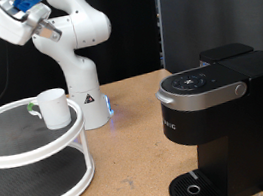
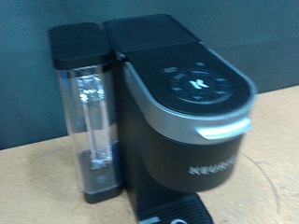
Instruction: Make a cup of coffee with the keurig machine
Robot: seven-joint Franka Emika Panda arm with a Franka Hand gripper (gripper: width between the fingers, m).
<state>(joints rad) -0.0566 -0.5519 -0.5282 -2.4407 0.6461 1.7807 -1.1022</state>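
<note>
Gripper [image 1: 48, 33] hangs high at the exterior view's top left, fingers too blurred to tell wide or narrow. Nothing's picked up, so this looks like the opening approach. Cup [image 1: 52, 108] sits on the white two-tier stand [image 1: 28, 146]; the coffee machine [image 1: 220, 113] waits with its lid down, so fetching the cup calls for a drop toward the stand.

even, fairly bright indoor light; soft shadows lie under the tiered stand [image 1: 35, 155]. a pale sheen crosses the keurig machine [image 1: 219, 104] lid. the wrist view is soft and slightly blurred, its reservoir [image 2: 89, 121] glinting.
</note>
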